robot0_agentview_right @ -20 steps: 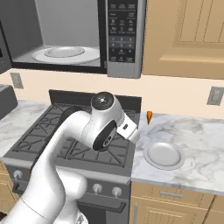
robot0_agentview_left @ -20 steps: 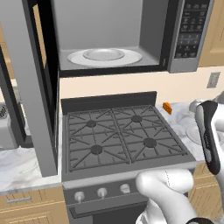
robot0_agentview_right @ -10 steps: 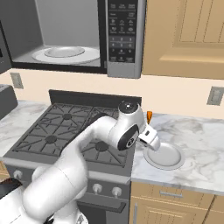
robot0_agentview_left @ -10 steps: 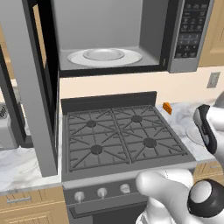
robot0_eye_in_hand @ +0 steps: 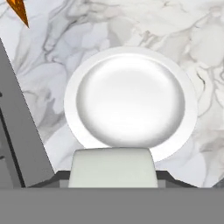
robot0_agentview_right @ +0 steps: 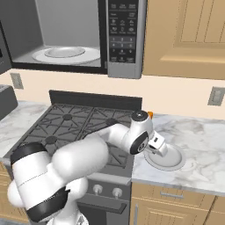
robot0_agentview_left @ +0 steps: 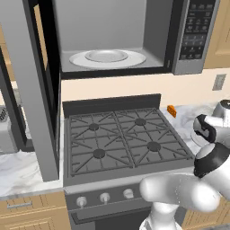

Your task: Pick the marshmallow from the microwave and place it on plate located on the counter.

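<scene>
The microwave (robot0_agentview_right: 74, 39) stands open above the stove (robot0_agentview_right: 74, 127), its glass turntable (robot0_agentview_left: 108, 57) bare. On the counter (robot0_agentview_right: 197, 145) to the right, the arm has swung over from above the burners within the last second and now hangs low over the plate (robot0_eye_in_hand: 130, 103). The gripper (robot0_eye_in_hand: 113, 173) is pinching the marshmallow (robot0_eye_in_hand: 113, 166), an off-white block poised just above the plate's near rim. Judging by this, only the release remains.

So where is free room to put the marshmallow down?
The plate's whole bowl is bare, beyond the marshmallow in the end effector. Bare counter borders it right and behind. Crowded left: stove edge, small orange object.
</scene>
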Motion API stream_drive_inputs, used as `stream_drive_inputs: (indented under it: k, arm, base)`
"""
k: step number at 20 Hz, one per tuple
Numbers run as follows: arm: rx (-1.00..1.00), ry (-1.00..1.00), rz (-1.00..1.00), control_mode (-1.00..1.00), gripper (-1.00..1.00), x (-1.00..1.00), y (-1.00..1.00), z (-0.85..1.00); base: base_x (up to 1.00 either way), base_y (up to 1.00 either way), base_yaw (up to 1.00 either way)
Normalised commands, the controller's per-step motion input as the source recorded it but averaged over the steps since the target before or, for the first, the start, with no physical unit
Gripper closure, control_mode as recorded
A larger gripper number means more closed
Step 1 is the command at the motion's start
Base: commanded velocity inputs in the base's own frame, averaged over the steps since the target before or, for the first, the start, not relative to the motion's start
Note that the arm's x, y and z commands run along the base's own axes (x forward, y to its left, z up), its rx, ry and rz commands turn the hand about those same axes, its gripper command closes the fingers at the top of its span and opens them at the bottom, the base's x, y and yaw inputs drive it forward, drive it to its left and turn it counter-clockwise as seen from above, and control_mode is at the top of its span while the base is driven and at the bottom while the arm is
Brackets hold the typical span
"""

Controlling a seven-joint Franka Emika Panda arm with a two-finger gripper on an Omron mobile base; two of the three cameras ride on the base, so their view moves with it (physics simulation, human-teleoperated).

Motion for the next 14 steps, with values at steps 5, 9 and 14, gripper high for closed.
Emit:
stream_drive_inputs:
  k: [5, 9, 14]
  arm:
    - [0.0, 0.09, 0.0, -1.0, 1.0, 0.44, -0.18, -0.32]
    - [0.0, 0.12, 0.0, -1.0, 1.0, 0.06, -0.3, -0.2]
    - [0.01, 0.09, 0.0, -1.0, 1.0, 0.0, -0.45, -0.22]
  base:
    - [0.0, 0.0, 0.0]
    - [0.0, 0.0, 0.0]
    - [0.0, 0.0, 0.0]
